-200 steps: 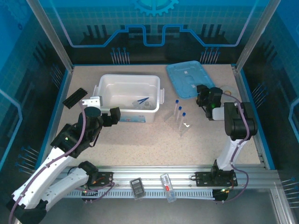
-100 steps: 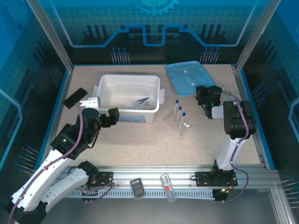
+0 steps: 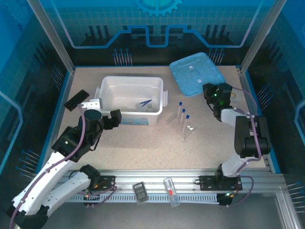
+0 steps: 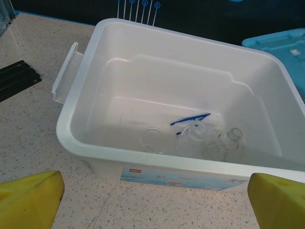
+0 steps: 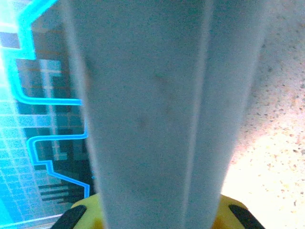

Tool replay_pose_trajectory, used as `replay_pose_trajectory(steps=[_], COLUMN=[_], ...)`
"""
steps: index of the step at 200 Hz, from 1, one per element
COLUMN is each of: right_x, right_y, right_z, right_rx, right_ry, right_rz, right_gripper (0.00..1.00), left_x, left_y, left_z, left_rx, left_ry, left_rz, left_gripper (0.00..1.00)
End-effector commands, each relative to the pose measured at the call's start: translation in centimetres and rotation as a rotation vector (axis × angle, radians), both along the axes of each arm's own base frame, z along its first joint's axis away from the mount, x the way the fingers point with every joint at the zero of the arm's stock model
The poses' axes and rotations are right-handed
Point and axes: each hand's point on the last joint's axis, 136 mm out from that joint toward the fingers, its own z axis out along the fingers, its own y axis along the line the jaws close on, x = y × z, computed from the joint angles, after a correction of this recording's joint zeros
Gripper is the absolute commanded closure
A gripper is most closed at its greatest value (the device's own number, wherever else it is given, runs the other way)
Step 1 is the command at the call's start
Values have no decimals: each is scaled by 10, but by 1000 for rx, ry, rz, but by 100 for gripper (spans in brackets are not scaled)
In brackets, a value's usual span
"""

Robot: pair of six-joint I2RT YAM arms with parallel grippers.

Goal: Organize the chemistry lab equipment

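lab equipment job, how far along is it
Done: tweezers and glass dish lie in the white bin. In hand: the right pincer grips the light-blue lid. Left: three blue-capped tubes stand on the table, and the bin is uncovered.

Looms blurred in the right wrist view, cropped top and bottom — light-blue lid (image 5: 157, 109). Run off the left wrist view's edges — yellow fingertips (image 4: 28, 200), black ridged strip (image 4: 16, 78), white bin (image 4: 274, 102) at right.
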Motion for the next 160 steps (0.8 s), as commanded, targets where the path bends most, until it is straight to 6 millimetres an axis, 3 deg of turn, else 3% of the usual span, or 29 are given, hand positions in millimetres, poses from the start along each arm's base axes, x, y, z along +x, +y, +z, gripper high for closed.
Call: replay_pose_trajectory(steps=[1, 33, 40, 48, 89, 122, 160], right_x=[-15, -41, -50, -56, -97, -122, -141], right_y=[-5, -5, -3, -1, 32, 64, 114], right_z=[39, 93, 95, 122, 199, 237, 264], right_rx=[-143, -329, -378, -435, -793, -1011, -1238], right_ry=[-56, -128, -112, -158, -303, -410, -536], right_rz=[-9, -5, 0, -7, 7, 18, 53], right_gripper=[97, 98, 98, 98, 97, 97, 98], left_x=[3, 7, 8, 9, 18, 28, 41], left_y=[0, -6, -8, -10, -21, -30, -33], left_z=[15, 23, 25, 28, 41, 52, 68], left_rx=[-33, -63, -76, -92, -159, -307, -552], left_ry=[-18, -17, -16, -16, 0, 46, 72], left_rz=[11, -10, -16, -23, -65, -123, -195], left_gripper=[1, 1, 1, 1, 1, 1, 1])
